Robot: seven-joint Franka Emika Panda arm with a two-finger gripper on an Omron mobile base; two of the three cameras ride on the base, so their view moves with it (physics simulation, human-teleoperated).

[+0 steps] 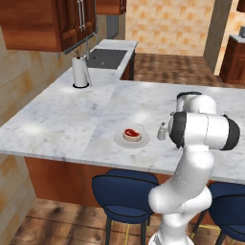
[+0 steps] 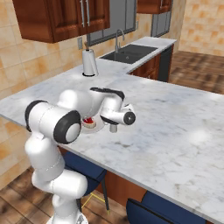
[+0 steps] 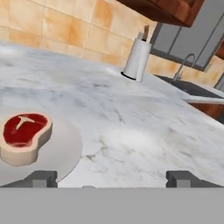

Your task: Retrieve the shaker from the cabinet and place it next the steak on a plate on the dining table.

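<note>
The small pale shaker point(image 1: 162, 132) stands upright on the dining table point(image 1: 72, 119) near its front edge, just beside the plate point(image 1: 131, 140). Gripper point(image 3: 112, 178) fingers spread apart, empty. Probably light, rigid, smooth; grasp mid-body.

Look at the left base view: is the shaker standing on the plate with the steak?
No. The shaker stands on the marble table, just beside the plate holding the steak.
</note>
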